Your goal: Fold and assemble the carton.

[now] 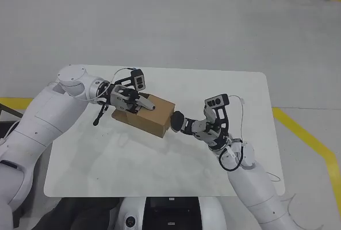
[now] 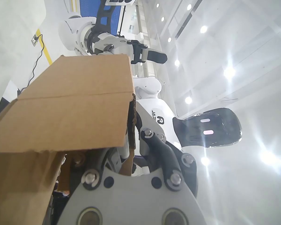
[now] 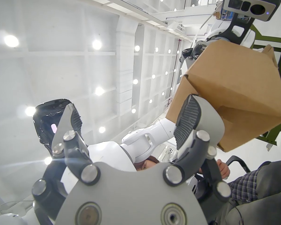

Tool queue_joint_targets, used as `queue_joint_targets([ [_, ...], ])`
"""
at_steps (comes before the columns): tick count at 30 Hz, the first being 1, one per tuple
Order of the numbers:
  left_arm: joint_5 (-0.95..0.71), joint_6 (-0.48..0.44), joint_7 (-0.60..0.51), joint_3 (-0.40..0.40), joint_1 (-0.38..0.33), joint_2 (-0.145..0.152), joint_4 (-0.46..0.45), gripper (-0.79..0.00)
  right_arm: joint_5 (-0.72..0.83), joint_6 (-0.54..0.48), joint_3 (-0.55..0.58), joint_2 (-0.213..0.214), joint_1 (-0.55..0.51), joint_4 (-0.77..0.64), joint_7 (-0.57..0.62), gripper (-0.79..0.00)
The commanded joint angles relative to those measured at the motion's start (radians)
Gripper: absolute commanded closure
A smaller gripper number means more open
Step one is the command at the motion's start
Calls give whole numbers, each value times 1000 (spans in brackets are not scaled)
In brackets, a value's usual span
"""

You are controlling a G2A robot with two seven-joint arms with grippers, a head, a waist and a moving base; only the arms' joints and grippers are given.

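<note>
Items I noted: one white desk point(image 1: 158, 167) with rounded corners; grey floor point(image 1: 170, 29) around it, marked with a yellow stripe point(image 1: 315, 145); one floor socket point(image 2: 34, 40), a black cable point(image 2: 38, 58) trailing from it; round ceiling lights point(image 2: 229, 72), lit.

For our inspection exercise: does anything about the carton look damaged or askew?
Yes. In the left wrist view the carton has a ragged, frayed corner edge, as if torn. It is also askew to the table.
</note>
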Motion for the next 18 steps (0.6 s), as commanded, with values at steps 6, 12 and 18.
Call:
queue_joint_targets([
  [6, -14, 1, 0, 6, -7, 2, 1, 0, -36, 4, -4, 1, -10, -14, -5, -785],
  [12, -34, 6, 0, 12, -10, 6, -5, 0, -72, 3, -9, 1, -15, -26, -23, -785],
  [18, -28, 17, 0, 27, -16, 10, -3, 0, -77, 3, -10, 1, -14, -35, -26, -785],
])
